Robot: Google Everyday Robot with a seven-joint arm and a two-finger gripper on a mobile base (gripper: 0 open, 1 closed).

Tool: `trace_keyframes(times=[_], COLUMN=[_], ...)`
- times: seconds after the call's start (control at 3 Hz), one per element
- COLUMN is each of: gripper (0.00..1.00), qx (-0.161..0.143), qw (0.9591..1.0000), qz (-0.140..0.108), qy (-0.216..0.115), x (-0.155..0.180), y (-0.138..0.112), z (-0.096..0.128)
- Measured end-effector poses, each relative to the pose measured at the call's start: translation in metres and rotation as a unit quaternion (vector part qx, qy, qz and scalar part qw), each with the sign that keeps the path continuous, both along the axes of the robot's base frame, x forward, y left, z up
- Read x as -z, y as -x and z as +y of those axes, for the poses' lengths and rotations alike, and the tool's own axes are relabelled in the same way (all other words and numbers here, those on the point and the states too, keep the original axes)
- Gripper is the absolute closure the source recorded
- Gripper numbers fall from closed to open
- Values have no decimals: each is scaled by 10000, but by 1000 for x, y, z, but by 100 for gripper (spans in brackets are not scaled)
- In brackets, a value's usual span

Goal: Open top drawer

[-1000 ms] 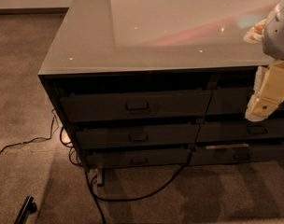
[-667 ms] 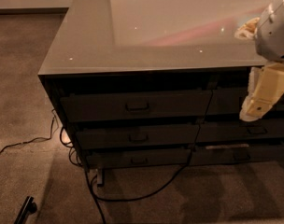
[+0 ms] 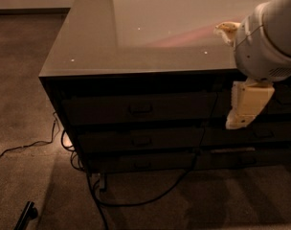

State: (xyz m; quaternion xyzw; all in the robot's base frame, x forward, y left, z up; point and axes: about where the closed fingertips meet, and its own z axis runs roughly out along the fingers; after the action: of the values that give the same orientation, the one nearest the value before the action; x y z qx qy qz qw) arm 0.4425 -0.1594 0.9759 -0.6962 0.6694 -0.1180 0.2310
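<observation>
The top drawer [image 3: 136, 108] is the uppermost dark-grey front on the left side of the cabinet, just under the glossy countertop [image 3: 136, 37]. It looks closed, flush with the fronts around it. Its small bar handle [image 3: 140, 109] sits at its centre. My gripper [image 3: 241, 121] hangs from the white arm [image 3: 270, 37] at the right. It points down in front of the cabinet, right of the top drawer's right end and well away from the handle. It holds nothing that I can see.
Two lower drawers [image 3: 141, 141] with like handles sit below the top one, and more drawer fronts [image 3: 279, 104] lie to the right behind the arm. Black cables [image 3: 150, 195] trail over the carpet at the cabinet's foot. A dark object [image 3: 26, 214] lies at bottom left.
The arm and gripper have moved left, closer to the top drawer's right end. The drawers have not moved.
</observation>
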Motion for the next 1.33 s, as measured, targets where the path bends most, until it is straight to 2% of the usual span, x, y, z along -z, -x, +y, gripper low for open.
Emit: trace_keyframes(times=[0.33,0.67,1.0,1.33], gripper=[0,0,0,0], qx=[91,154,111,138], qw=[9997,9995,9999,9986], qz=[-121,-164,-66,71], qy=[192,231,-80,-500], x=[17,15,19,40], y=[-19,-20,-17,-26], z=[16,14,10,5])
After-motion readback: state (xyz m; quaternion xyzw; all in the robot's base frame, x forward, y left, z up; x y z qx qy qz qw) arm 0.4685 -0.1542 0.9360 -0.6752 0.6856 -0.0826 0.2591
